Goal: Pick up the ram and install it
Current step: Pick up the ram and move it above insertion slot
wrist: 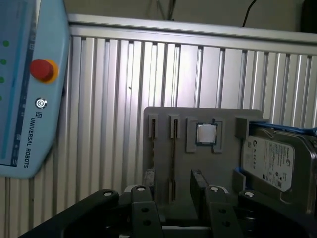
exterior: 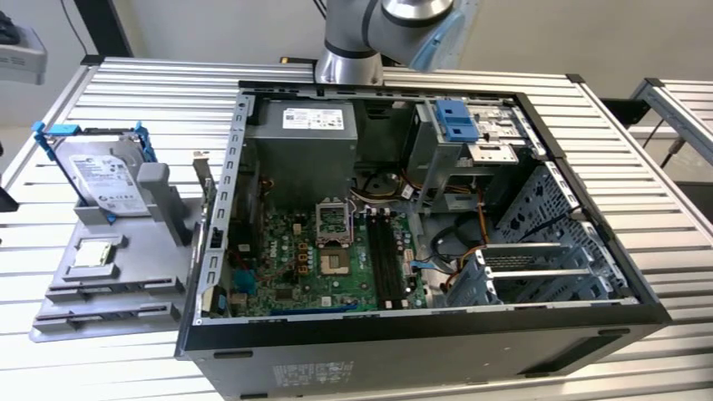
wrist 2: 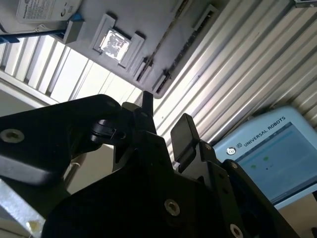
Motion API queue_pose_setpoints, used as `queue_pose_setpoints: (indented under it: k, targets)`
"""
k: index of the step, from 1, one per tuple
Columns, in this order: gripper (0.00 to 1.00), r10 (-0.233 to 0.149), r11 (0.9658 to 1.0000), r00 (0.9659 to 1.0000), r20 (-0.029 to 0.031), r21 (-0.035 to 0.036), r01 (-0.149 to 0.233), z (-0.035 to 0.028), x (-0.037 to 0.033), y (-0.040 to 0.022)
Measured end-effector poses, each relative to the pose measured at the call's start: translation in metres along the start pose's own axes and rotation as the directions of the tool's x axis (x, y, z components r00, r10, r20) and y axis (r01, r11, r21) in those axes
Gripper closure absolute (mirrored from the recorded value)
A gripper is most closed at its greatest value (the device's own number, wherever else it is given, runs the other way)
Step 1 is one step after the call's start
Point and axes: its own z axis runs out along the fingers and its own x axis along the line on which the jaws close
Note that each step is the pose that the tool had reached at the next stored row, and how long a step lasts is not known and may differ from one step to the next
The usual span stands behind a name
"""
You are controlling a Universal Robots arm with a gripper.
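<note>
My gripper (wrist: 172,181) hangs open above the grey parts holder (wrist: 223,163), and nothing sits between its black fingers (wrist: 198,183). The second wrist view shows the same gripper (wrist 2: 166,119) with its jaws apart. A thin dark strip (wrist: 173,158) lies edge-on in one long slot of the holder, right under the gripper. I cannot tell whether that strip is the ram. In the exterior view the arm (exterior: 368,33) stands behind the open computer case (exterior: 423,334). The green motherboard (exterior: 300,267) with its black memory slots (exterior: 385,259) lies inside the case.
The grey holder (exterior: 100,276) lies on the slatted metal table (exterior: 145,100) at the exterior view's left of the case. It carries a silver hard drive (exterior: 106,180) with blue rails and a square processor chip (exterior: 93,252). A teach pendant (wrist: 25,99) with a red button lies on the table.
</note>
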Motion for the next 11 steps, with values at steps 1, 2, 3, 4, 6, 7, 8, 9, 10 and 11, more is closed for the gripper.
queue_pose_setpoints:
  k: [1, 2, 3, 4, 6, 7, 8, 9, 10, 11]
  targets:
    - [0.0, 0.0, 1.0, 1.0, -0.0001, -0.0001, 0.0, 0.0006, 0.0, 0.0]
    - [0.0, 0.0, 1.0, 1.0, 0.0, 0.0, 0.0, 0.0011, 0.0, 0.0]
    - [0.0, 0.0, 1.0, 1.0, 0.0, 0.0, 0.0, 0.0018, 0.0001, 0.0]
    - [0.0, 0.0, 1.0, 1.0, 0.0, 0.0, 0.0, 0.0025, 0.0001, 0.0]
    - [0.0, 0.0, 1.0, 1.0, -0.0001, -0.0001, 0.0, 0.0037, 0.0002, -0.0001]
    - [0.0, 0.0, 1.0, 1.0, 0.0, 0.0, 0.0, 0.0043, 0.0002, -0.0001]
    - [0.0, 0.0, 1.0, 1.0, 0.0, 0.0, 0.0, 0.0047, 0.0002, -0.0001]
    - [0.0, 0.0, 1.0, 1.0, -0.0001, -0.0001, 0.0, 0.0047, 0.0002, -0.0001]
    - [0.0, 0.0, 1.0, 1.0, 0.0, 0.0, 0.0, 0.0047, 0.0002, -0.0001]
    - [0.0, 0.0, 1.0, 1.0, -0.0001, 0.0, 0.0, 0.0047, 0.0002, -0.0001]
